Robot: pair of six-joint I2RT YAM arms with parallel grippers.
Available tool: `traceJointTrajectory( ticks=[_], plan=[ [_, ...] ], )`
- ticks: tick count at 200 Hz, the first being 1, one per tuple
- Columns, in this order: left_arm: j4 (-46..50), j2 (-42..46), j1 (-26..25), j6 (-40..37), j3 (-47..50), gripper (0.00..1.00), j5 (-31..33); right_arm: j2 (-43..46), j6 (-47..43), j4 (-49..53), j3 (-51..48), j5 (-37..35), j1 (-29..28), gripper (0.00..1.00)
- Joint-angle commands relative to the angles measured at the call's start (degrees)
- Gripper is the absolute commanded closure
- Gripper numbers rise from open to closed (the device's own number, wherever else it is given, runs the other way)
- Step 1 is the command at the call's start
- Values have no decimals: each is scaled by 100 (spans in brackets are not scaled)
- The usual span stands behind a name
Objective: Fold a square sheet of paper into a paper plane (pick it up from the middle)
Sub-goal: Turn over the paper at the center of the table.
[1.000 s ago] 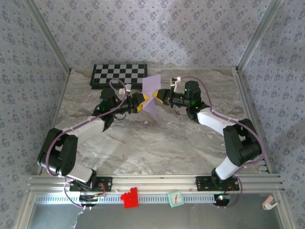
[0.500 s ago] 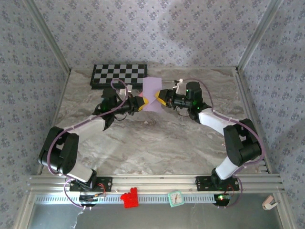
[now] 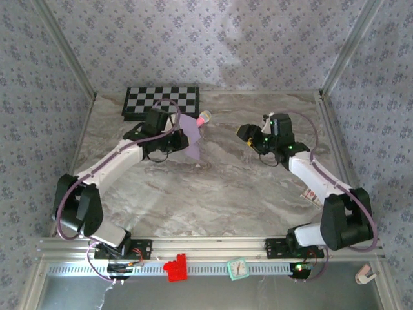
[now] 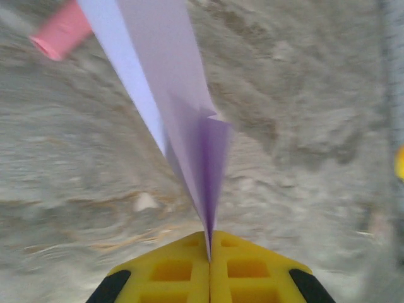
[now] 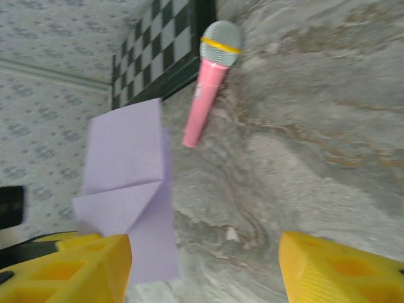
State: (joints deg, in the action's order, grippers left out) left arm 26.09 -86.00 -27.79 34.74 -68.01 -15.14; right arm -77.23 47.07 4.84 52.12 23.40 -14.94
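Having just let go, the right jaws gape clear of the paper (image 5: 126, 158) (handover, I judge); the left jaws alone clench it.

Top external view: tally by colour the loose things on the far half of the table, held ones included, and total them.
Pale lavender: 1, the folded paper sheet
Pink: 1, the toy microphone
Black-and-white: 1, the checkered board
Total: 3
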Motion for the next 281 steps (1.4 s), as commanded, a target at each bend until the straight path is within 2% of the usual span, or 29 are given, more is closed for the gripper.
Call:
traceJointTrajectory(
  ticks=[1, 22, 36, 57, 78, 121, 150, 188, 204, 235, 254, 281],
  plan=[
    [2071, -145, -273, -909, -578, 93, 2074, 219, -401, 705, 116, -629, 96, 34],
    [2892, -478, -642, -1086, -1118, 93, 3523, 287, -378, 847, 95, -776, 140, 33],
    [3339, -764, -837, -1127, -1433, 93, 4190, 323, -374, 838, 46, -768, 175, 32],
    [3725, -1126, -1068, -1047, -1754, 93, 4695, 389, -364, 835, -38, -818, 226, 30],
    [3863, -1472, -1300, -873, -1929, 93, 4762, 453, -352, 800, -126, -874, 245, 29],
    [3836, -2385, -1536, -512, -2235, 93, 4126, 516, -271, 792, -281, -1000, 340, 27],
    [3456, -2793, -1587, -328, -2315, 92, 2962, 510, -207, 795, -355, -978, 413, 27],
    [2631, -2787, -1517, -3, -2129, 70, 1185, 473, -143, 773, -434, -956, 465, 27],
    [2374, -2612, -1391, 125, -2039, 61, 651, 426, -131, 760, -431, -916, 457, 27],
    [1818, -1905, -915, 405, -1673, 41, -24, 226, -178, 780, -349, -861, 343, 27],
    [1388, -1377, -501, 606, -1263, 36, -359, 27, -202, 769, -244, -851, 119, 28],
    [1045, -710, 131, 836, -630, 31, -305, -430, -329, 788, 67, -891, -529, 30]
  ],
)
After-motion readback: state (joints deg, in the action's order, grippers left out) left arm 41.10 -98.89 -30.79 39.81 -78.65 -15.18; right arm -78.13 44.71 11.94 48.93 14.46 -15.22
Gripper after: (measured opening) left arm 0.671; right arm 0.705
